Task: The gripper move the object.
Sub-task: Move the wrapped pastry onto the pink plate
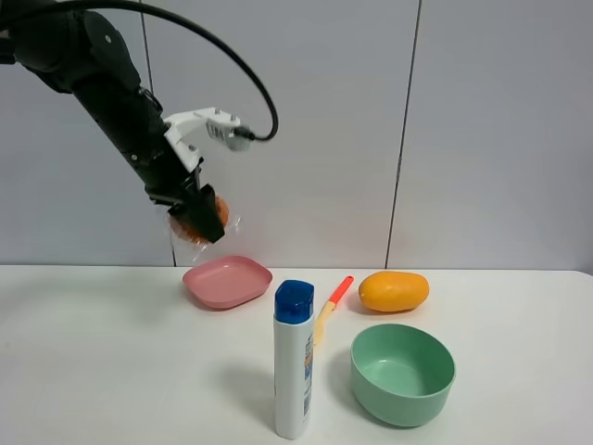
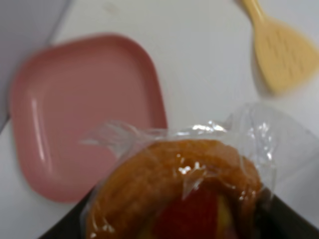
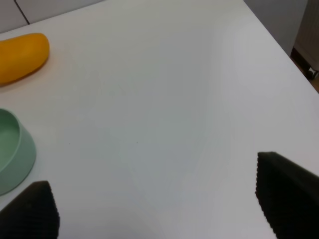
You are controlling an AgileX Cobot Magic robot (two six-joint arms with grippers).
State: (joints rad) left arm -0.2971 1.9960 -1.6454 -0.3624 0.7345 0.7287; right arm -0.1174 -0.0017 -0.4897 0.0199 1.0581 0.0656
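White blue-capped plastic bottle (image 1: 294, 371) upright at front, round green bowl (image 1: 402, 373) beside. Black left gripper (image 1: 200, 222) clamps plastic-wrapped golden-brown pastry (image 2: 174, 189) high in air, pink square plate (image 1: 227, 281) below. Right gripper (image 3: 159, 204) fingers wide apart, empty, over white table (image 3: 164, 99).

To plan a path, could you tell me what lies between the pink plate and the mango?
A yellow spatula with a red handle lies there, shown in the exterior high view.

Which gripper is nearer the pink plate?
Left. The left gripper hangs above the pink plate, holding the wrapped pastry; the right gripper is far off, past the green bowl.
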